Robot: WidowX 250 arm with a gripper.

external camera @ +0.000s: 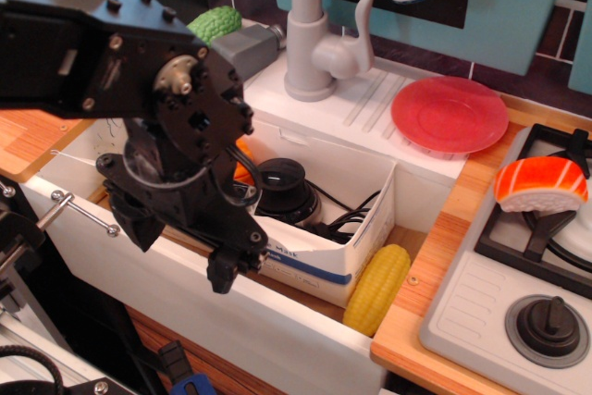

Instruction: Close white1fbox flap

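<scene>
You are looking down on a toy kitchen counter [435, 256] of light wood, with a long white sink basin [277, 321] set into it at the near left. The black robot arm [139, 62] fills the left of the view and reaches down into the basin. Its gripper [231, 265] sits at the near wall of the white1fbox [361, 238], which lies inside the basin, right of centre. The fingertips are dark against the white basin front, so you can tell that they are apart and hold nothing.

The carton stands open at the top. Its blue stripe [310, 270] shows on the near long side, just right of the gripper. Inside it you see a black round device [282, 187] and black cables [356, 215]. The flap [319, 150] appears to be the white panel standing up along the far side of the carton, but you cannot confirm this, as no print is legible on it.

Right of the basin lies a grey stove top [518, 293] with a black knob [550, 321] and a salmon sushi piece [541, 182] on the burner grate. Far of the basin stands a grey faucet [319, 43], with a red plate [449, 113] to its right. A yellow corn cob [379, 289] rests touching the carton's right end. A green object [215, 20] lies at the far left.
</scene>
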